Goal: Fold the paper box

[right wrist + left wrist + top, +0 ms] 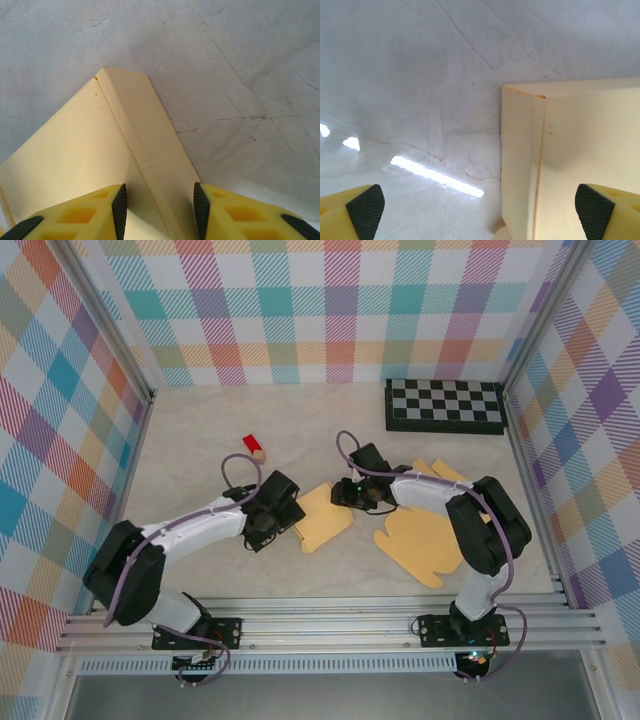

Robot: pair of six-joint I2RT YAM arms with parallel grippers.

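My left hand hung released, fingers spread wide, beside a raised corner of the paper box, which lay mid-surface. My right hand straddled its folded crease; I couldn't tell whether it gripped.

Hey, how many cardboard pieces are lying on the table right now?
2: a larger flat sheet under the right arm, and a smaller piece just left of it. The arm may hide more.
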